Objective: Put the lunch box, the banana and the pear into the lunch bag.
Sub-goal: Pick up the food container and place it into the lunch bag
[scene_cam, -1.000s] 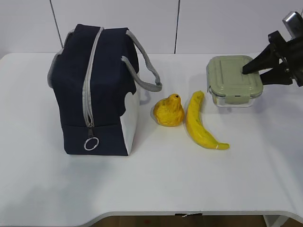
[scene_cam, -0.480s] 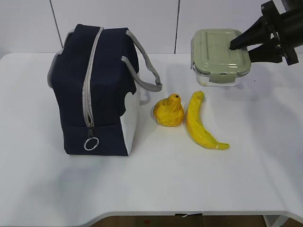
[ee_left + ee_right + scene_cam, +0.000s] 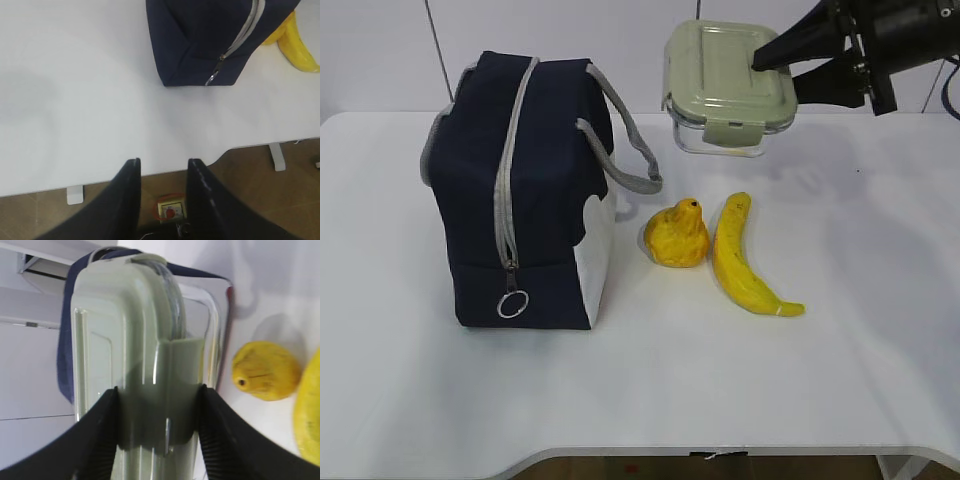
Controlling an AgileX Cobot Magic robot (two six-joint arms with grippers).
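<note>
Right hand [image 3: 782, 68] clamps the lunch box [image 3: 728, 85], upper centre of frame: clear body, sage-green lid, tilted, off the tabletop [image 3: 840, 350]. Left hand [image 3: 162, 192] partly open, empty.

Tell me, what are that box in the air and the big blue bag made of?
The lunch box looks like clear plastic or glass below, since you can see through its walls, with a matte sage-green lid, probably plastic, with snap flaps. The lunch bag looks like soft navy fabric with a white lower panel, a grey zipper with a metal-looking ring pull and grey woven-looking handles.
</note>
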